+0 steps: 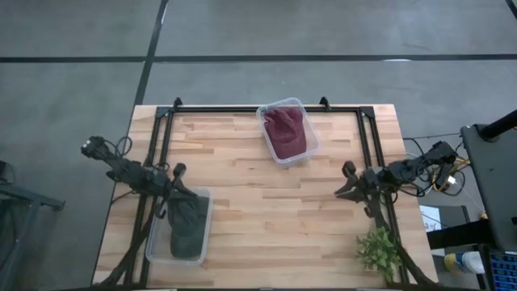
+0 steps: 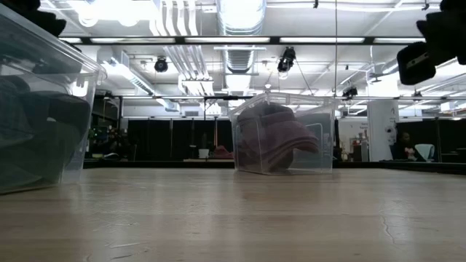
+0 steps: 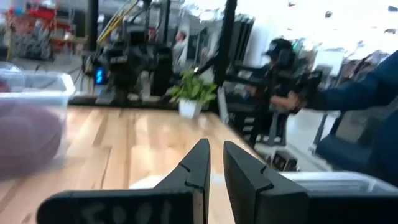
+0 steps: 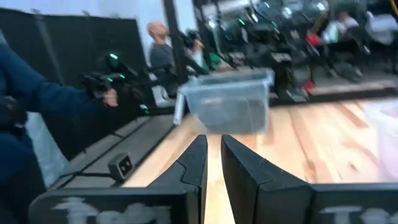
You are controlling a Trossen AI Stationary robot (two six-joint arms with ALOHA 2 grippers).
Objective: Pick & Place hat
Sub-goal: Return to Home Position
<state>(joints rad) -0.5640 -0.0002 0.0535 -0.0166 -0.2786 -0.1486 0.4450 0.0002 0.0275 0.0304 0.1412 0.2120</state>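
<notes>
A maroon hat (image 1: 285,132) lies in a clear bin (image 1: 266,111) at the table's far middle; in the low view the hat (image 2: 273,140) fills that bin (image 2: 324,138). A dark hat (image 1: 187,220) lies in a second clear bin (image 1: 153,242) at the near left, also seen in the right wrist view (image 4: 227,111). My left gripper (image 1: 178,171) hangs level just past that bin's far end, fingers shut (image 3: 216,144) with nothing between them. My right gripper (image 1: 348,171) hangs level at the right side, shut (image 4: 213,138) and holding nothing.
A small green plant (image 1: 378,249) stands at the near right corner. Black frame rails (image 1: 266,107) run along the far, left and right sides of the wooden table (image 1: 266,210). A person's sleeve (image 3: 354,93) shows beyond the table.
</notes>
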